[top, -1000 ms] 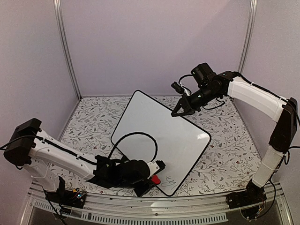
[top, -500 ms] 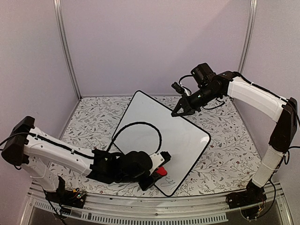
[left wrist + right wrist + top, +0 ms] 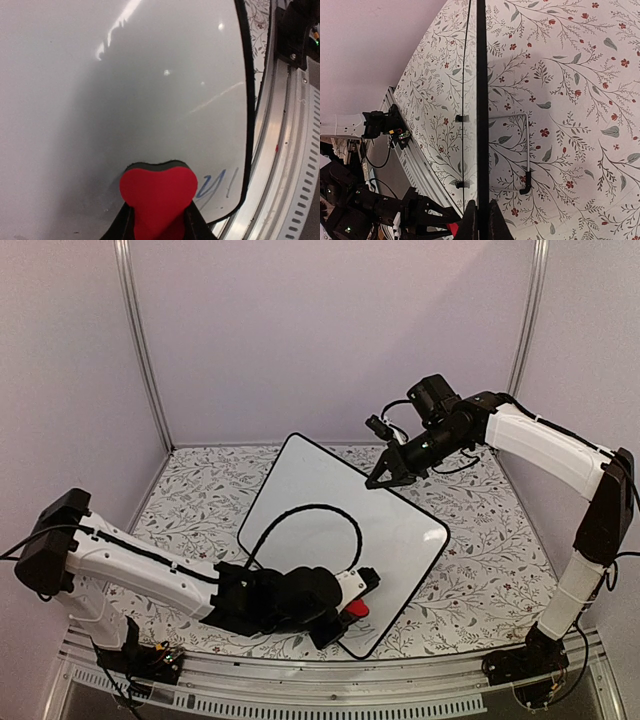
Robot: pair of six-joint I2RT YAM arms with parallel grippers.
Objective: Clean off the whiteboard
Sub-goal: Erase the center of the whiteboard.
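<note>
at the near edge of the table, beside the slotted metal rail, the left gripper reaches in low from the left, its fingers pressed together on a small red eraser. in the left wrist view the eraser shows a dark felt layer along its far side and sits against the white surface, pinched between the two black fingers at the bottom of the picture. just to its right, next to the board's rounded near corner, a few strokes of thin blue-grey handwriting show on the surface. a black cable loops up from the left arm over the middle of the board.

the whiteboard is held tilted up over the middle of the floral tablecloth, turned like a diamond, one corner towards the rail and one towards the back wall; most of its face is bare white with soft glare.

farther back, the right gripper comes down from the right onto the board's far right edge. the right wrist view shows the thin black rim edge-on, running straight up the picture, with the fingers clamped on it at the bottom. behind both arms stands the plain pale back wall.
</note>
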